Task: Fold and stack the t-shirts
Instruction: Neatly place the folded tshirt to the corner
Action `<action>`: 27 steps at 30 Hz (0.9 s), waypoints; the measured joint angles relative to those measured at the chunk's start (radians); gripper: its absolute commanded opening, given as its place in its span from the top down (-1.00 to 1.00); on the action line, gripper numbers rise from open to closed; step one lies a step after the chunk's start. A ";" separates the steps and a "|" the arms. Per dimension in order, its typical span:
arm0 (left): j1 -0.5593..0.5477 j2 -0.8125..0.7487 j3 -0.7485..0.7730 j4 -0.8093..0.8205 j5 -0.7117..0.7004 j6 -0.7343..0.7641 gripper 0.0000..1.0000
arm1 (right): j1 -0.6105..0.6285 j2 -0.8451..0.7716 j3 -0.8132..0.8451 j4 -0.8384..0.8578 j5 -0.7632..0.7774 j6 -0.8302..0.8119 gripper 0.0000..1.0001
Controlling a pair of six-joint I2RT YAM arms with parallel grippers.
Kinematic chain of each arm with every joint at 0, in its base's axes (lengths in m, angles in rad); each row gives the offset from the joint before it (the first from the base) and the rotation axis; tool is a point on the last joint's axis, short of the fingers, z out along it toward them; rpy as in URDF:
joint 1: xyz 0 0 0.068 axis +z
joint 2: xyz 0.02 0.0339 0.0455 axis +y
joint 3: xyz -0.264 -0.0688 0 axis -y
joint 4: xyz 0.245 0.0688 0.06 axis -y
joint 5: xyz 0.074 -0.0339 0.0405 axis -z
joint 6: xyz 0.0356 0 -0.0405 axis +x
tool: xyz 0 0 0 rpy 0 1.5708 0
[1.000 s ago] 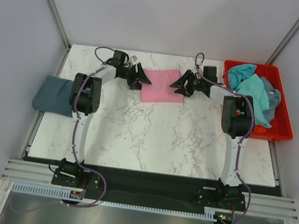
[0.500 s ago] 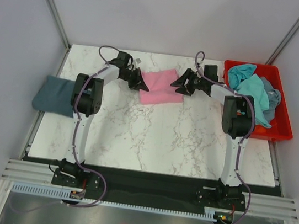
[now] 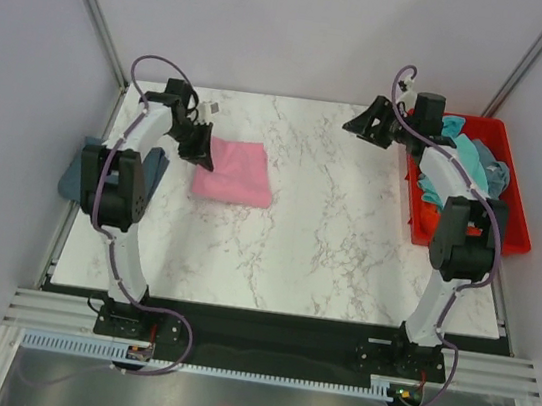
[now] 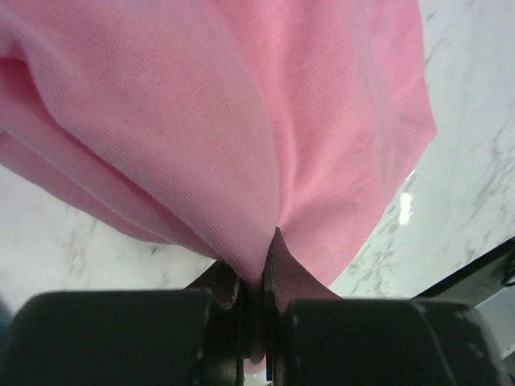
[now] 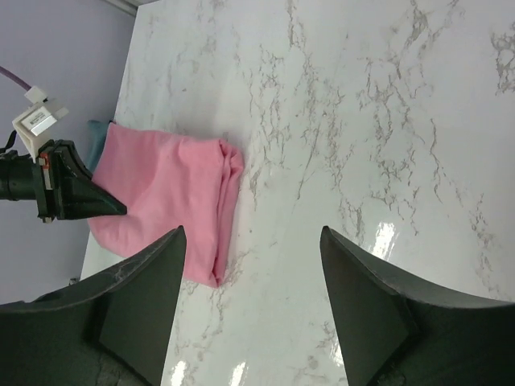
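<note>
Top external view: a folded pink t-shirt [image 3: 235, 171] is being pulled left over the left half of the marble table [image 3: 346, 244], its gripped edge lifted.
Left gripper [image 4: 253, 281]: clamped on the pink t-shirt's left edge. The left wrist view shows cloth bunched into the closed jaws and fanning away over the marble.
Right gripper [image 5: 251, 233]: fingers spread wide and holding nothing, raised at the far right of the table beside the red crate [image 3: 512, 212], well apart from the pink cloth.
Slate-blue t-shirt [image 3: 73, 175]: a folded bundle at the table's left edge, partly behind the left arm [image 3: 121, 157] and near the pink one.
Crate contents: a turquoise t-shirt [image 3: 473, 166] and a grey-blue t-shirt [image 3: 500, 178], crumpled together and unfolded.
Done: two shirts appear folded, the slate-blue one set down and the pink one a neat rectangle.
Left to do: the pink t-shirt looks bound for the slate-blue one to begin the stack, though it does not rest on it. The two in the crate need lifting out, folding and stacking.
Progress: roughly halfway, by the look of it.
</note>
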 measured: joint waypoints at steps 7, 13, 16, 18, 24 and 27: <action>0.103 -0.222 -0.227 -0.063 -0.158 0.158 0.96 | -0.006 -0.102 -0.128 -0.012 0.013 -0.037 -0.52; 0.171 -0.414 -0.341 -0.050 -0.297 0.257 0.96 | -0.013 -0.125 -0.193 -0.033 0.017 -0.045 -0.52; 0.189 -0.491 -0.377 -0.040 -0.342 0.285 0.96 | -0.015 -0.146 -0.204 -0.039 0.017 -0.046 -0.52; 0.203 -0.519 -0.379 -0.036 -0.363 0.304 0.96 | -0.017 -0.160 -0.206 -0.038 0.017 -0.045 -0.52; 0.273 -0.552 -0.379 -0.019 -0.409 0.367 0.96 | -0.017 -0.176 -0.210 -0.037 0.017 -0.044 -0.52; 0.313 -0.552 -0.379 -0.017 -0.426 0.403 0.96 | -0.017 -0.177 -0.217 -0.034 0.017 -0.041 -0.52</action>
